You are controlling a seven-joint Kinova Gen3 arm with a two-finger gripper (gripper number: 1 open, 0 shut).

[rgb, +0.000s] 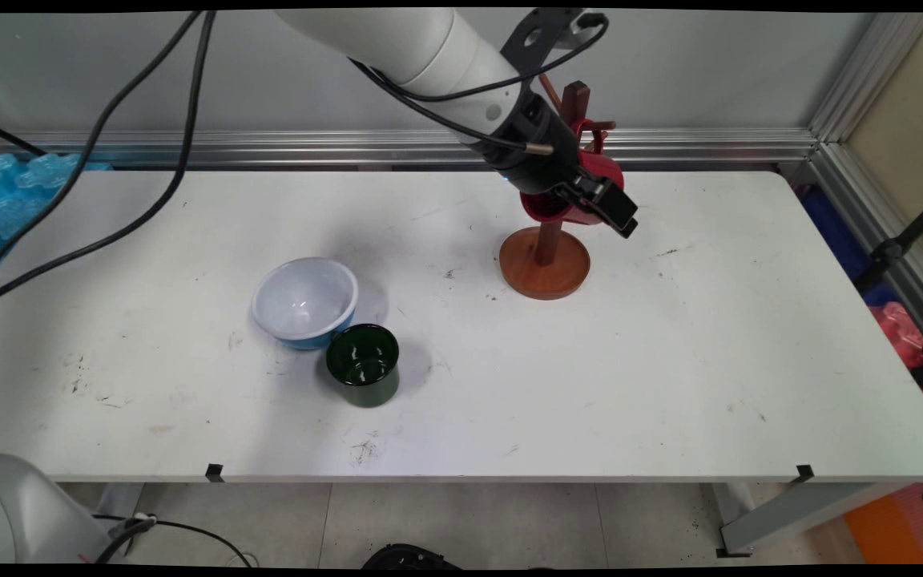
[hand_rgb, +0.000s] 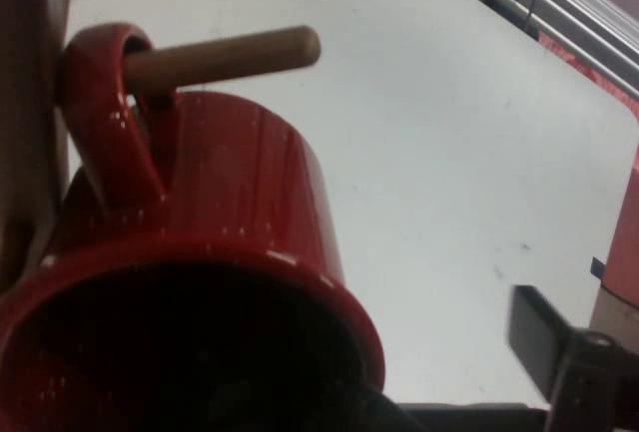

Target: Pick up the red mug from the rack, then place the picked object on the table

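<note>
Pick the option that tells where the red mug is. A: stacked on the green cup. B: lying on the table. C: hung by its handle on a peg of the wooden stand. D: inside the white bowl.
C: the red mug's handle loops over the wooden stand's peg.

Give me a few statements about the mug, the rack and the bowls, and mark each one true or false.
1. The red mug hangs by its handle on a wooden peg of the rack. True.
2. The gripper is over the green cup. False: it is at the red mug.
3. The green cup touches the white and blue bowl. True.
4. The rack lies on its side. False: it stands upright.
</note>
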